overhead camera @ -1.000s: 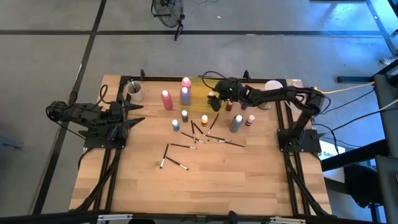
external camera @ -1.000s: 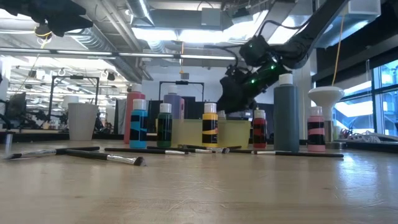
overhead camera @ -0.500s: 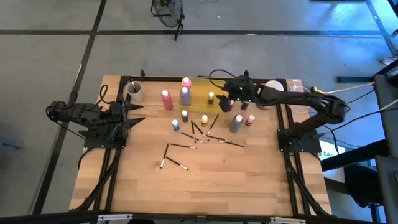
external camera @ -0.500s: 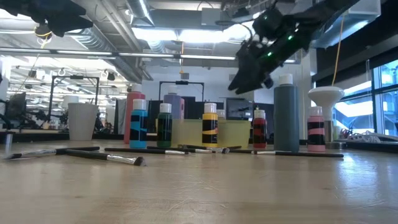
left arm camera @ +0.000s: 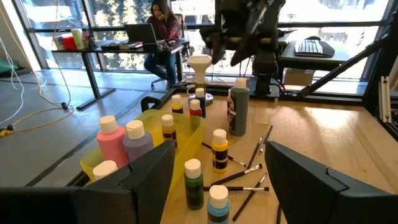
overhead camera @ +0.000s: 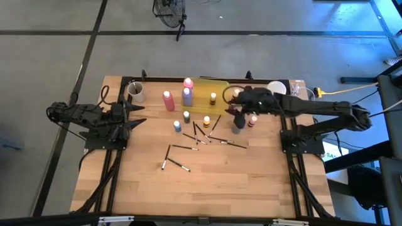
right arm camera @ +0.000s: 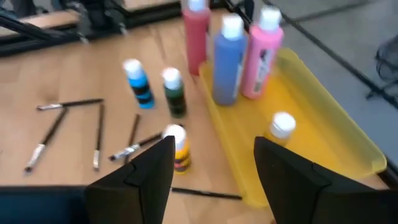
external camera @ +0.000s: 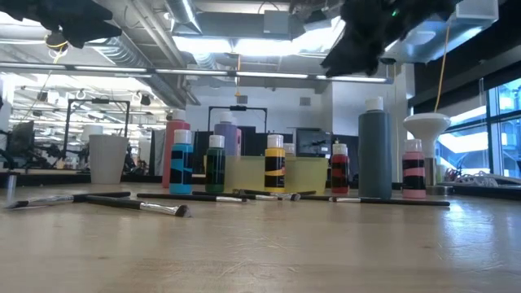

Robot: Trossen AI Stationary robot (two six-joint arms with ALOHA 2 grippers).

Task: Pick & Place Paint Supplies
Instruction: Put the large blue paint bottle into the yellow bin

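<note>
The tall grey bottle (overhead camera: 238,125) stood right of the yellow tray (overhead camera: 221,85), right gripper (overhead camera: 237,112) hovering just above it, fingers apart and empty, so a sloppy descent could've tipped it onto the brushes (overhead camera: 227,143).

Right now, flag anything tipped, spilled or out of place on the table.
Nothing is tipped or spilled: every bottle stands upright. Only the brushes look untidy, lying scattered at mixed angles on the table in front of the yellow tray.
</note>
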